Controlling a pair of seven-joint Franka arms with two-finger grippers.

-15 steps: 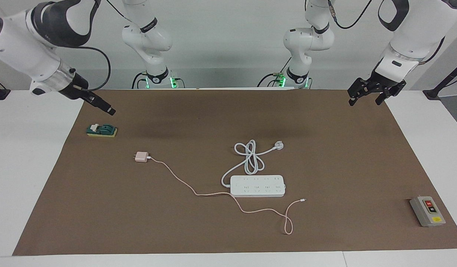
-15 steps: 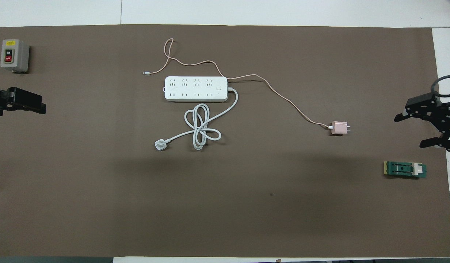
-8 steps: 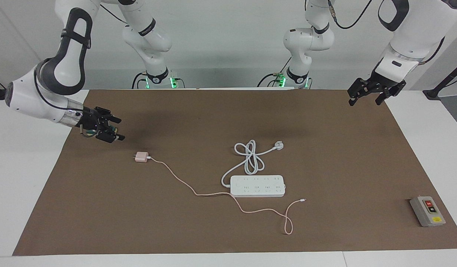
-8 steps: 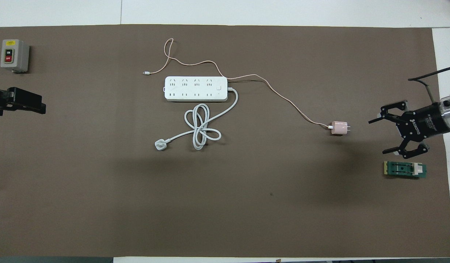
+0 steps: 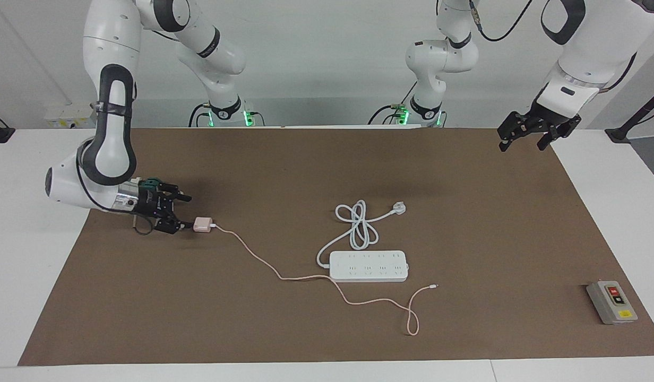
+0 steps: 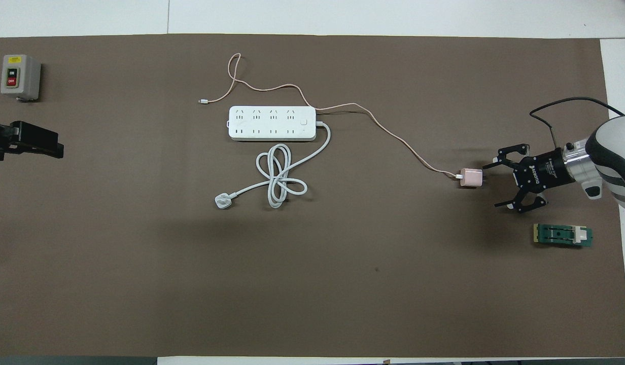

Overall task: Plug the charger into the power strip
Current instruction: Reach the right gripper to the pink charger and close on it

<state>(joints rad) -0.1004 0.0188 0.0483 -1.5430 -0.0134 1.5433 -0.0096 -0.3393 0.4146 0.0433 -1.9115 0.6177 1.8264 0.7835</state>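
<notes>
Right gripper spread wide, low beside charger – grasping nothing. Left gripper spread, empty, waiting over mat edge. Power strip – sockets vacant.

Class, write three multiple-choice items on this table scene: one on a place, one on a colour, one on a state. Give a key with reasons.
1. Where does the charger lie?
A. on the power strip
B. beside the open right claw
C. under the left claw

2. What colour is the charger's cable?
A. pink
B. black
C. green

3. What state is the power strip in?
A. charger plugged in
B. nothing plugged in
C. held up

Key: B, it rests by the right claw; A, the thin cable matches the pink cube; B, all outlets are bare.
</notes>
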